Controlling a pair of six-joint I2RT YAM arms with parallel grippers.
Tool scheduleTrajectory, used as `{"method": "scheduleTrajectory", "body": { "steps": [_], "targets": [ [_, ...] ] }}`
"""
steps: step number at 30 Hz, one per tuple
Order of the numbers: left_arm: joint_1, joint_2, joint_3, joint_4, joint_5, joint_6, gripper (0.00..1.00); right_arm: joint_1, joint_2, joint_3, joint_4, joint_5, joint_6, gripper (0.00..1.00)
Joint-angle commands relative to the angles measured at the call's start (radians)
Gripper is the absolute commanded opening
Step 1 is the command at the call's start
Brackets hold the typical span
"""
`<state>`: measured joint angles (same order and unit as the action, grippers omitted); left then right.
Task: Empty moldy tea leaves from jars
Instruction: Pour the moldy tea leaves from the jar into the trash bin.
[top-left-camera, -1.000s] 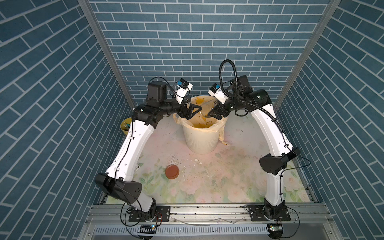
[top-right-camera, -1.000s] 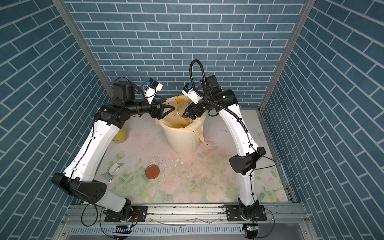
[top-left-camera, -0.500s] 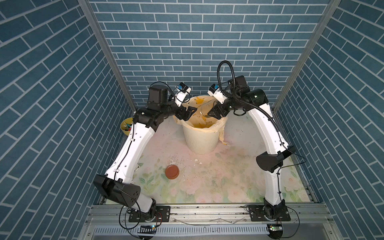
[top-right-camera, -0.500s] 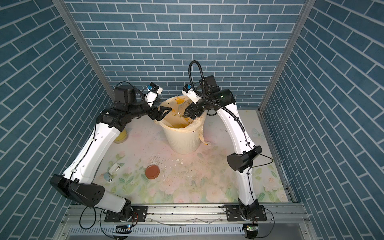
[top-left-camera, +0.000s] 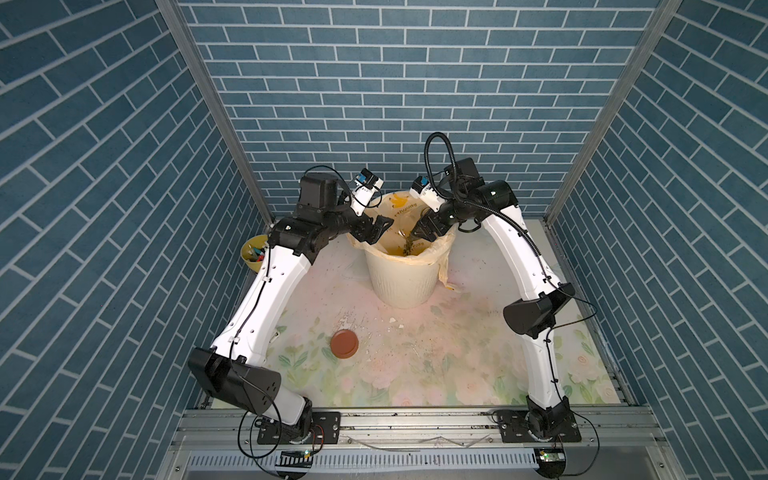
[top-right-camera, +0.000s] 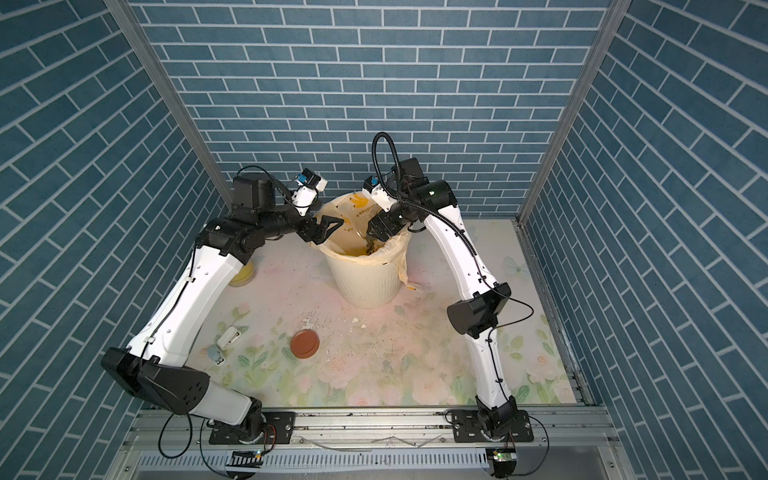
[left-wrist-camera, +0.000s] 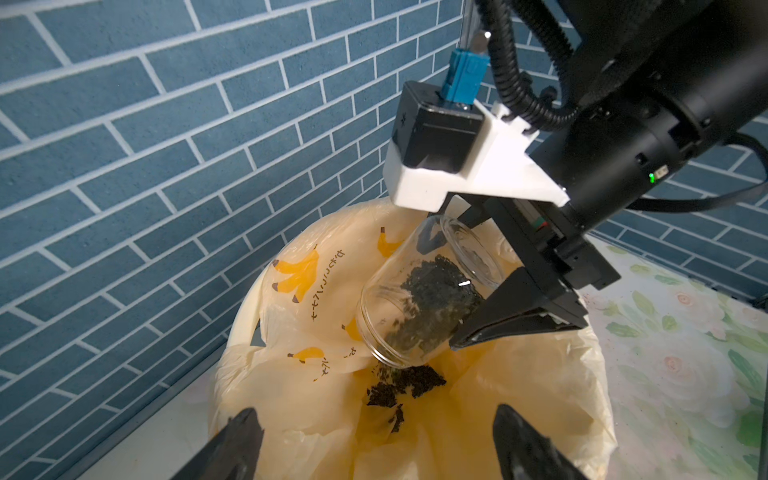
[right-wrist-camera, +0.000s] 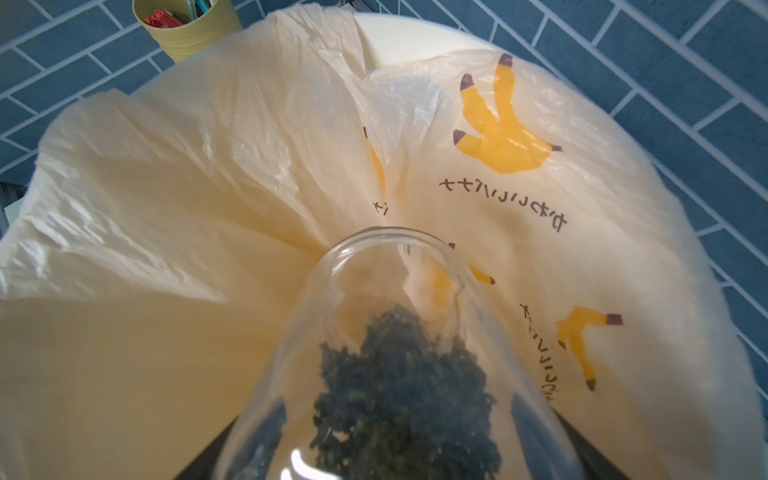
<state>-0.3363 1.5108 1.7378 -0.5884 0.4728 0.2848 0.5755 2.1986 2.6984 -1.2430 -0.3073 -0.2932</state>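
The right fingers (left-wrist-camera: 513, 309) grasp the jar (left-wrist-camera: 409, 303) by its sides over the bin (top-left-camera: 401, 286). The jar's long axis slants, with the mouth lowest and pointing into the bag (left-wrist-camera: 316, 415) inside the rim. The tea leaves (left-wrist-camera: 434, 291) lie along its lower wall, with a clump just below the mouth. The left fingers (left-wrist-camera: 239, 440) are spread and hold nothing, at the opposite rim and apart from the jar. The lid (top-left-camera: 344, 345) lies on the bench (top-left-camera: 436, 365), well apart from the bin.
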Motion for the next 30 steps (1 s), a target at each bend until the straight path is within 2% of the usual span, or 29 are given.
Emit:
{"method": "scheduleTrajectory", "body": {
  "steps": [1,5,6,11,19,26,30],
  "targets": [
    [-0.057,-0.030,-0.044,0.001,-0.024,0.145,0.91,-0.003,-0.160,0.013,0.059,-0.050,-0.009,0.00],
    [-0.206,-0.017,-0.086,0.039,-0.295,0.393,0.93,-0.006,-0.181,0.012,0.053,-0.067,-0.035,0.00],
    [-0.225,0.001,-0.072,0.025,-0.326,0.441,0.93,-0.008,-0.180,0.017,0.043,-0.077,-0.046,0.00],
    [-0.228,0.029,-0.044,0.084,-0.319,0.504,0.99,-0.009,-0.186,0.001,0.021,-0.095,-0.071,0.00],
    [-0.228,0.017,-0.074,0.187,-0.335,0.532,0.99,-0.009,-0.184,-0.042,0.016,-0.063,-0.090,0.00],
    [-0.221,0.033,-0.085,0.170,-0.210,0.589,0.99,-0.010,-0.145,-0.038,0.007,-0.097,-0.096,0.00],
    [-0.193,0.060,-0.028,0.102,-0.071,0.581,0.99,-0.010,-0.151,-0.044,0.004,-0.131,-0.105,0.00]
  ]
}}
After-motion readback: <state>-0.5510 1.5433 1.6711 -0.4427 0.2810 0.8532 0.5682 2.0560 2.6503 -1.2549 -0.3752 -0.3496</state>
